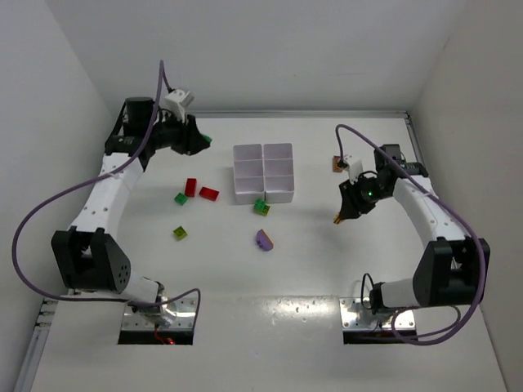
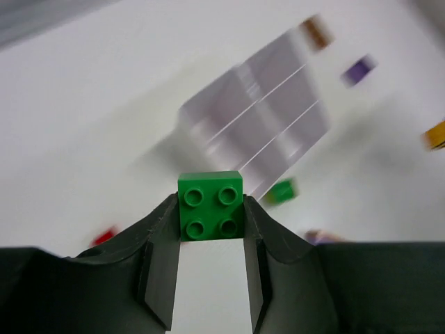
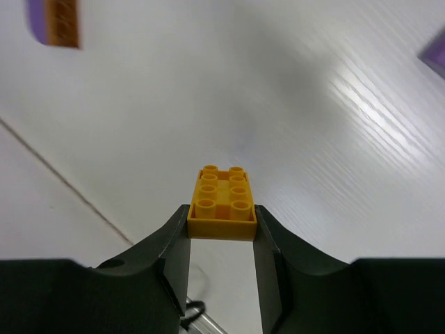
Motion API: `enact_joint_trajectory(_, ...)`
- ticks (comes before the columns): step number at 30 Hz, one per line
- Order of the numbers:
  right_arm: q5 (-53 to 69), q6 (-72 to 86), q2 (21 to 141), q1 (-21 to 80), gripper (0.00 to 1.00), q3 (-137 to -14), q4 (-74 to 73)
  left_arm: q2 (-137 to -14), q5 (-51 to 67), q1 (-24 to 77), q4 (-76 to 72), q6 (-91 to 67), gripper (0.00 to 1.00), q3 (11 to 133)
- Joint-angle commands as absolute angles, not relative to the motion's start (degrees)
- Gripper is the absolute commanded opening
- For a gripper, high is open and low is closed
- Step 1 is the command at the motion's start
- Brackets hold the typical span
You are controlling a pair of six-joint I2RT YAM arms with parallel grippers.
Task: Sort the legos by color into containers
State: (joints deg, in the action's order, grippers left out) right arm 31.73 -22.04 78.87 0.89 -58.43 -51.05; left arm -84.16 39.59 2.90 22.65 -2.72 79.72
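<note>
— Green plastic is showing in the left gripper (image 2: 211,217): its jaws are pressing on the two sides of a green brick (image 2: 211,205), and the studs are facing the wrist camera.

— Where is this arm reaching?

— It is reaching to the far left part of the table (image 1: 327,269), to the left of the white tray (image 1: 263,173) and well apart from it. The wrist picture is blurring, but the brick is hanging high above the table.

— What is lying on the table, going to the right?

— A red brick (image 1: 190,187) is lying with a second red brick (image 1: 209,193) just beside it. A loose green brick (image 1: 181,198) is sitting near them, and a lime-yellow brick (image 1: 180,233) is lying closer to the arm bases. Then the tray is standing in the middle, showing six compartments. A green and yellow clump (image 1: 261,206) is lying just beside its near edge, and a purple brick (image 1: 263,239) is resting nearer to the bases.

— And the right side?

— The right gripper (image 3: 222,226) is squeezing a yellow brick (image 3: 222,202) between its jaws, to the right of the tray. An orange-brown brick (image 1: 336,164) is lying farther back, and some purple is showing at the right edge of the right wrist view.
</note>
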Motion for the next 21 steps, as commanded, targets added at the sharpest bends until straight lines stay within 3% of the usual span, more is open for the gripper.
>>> enact_joint_trajectory(1,17.06,-27.94,81.73,0.7,0.0,-60.56,-53.78,-85.51,25.41,-2.01,49.47,18.26,0.0,77.79)
enact_joint_trajectory(8,11.61,-29.18,86.57,-1.05,0.0,-61.7,-52.48,-86.13,17.93,-6.94,52.56,26.36,0.0,67.6)
enact_joint_trajectory(21,10.37,-29.18,99.92,-1.05,0.0,-67.67,-49.31,-98.25,14.16,-6.94,43.96,21.72,0.05,64.42)
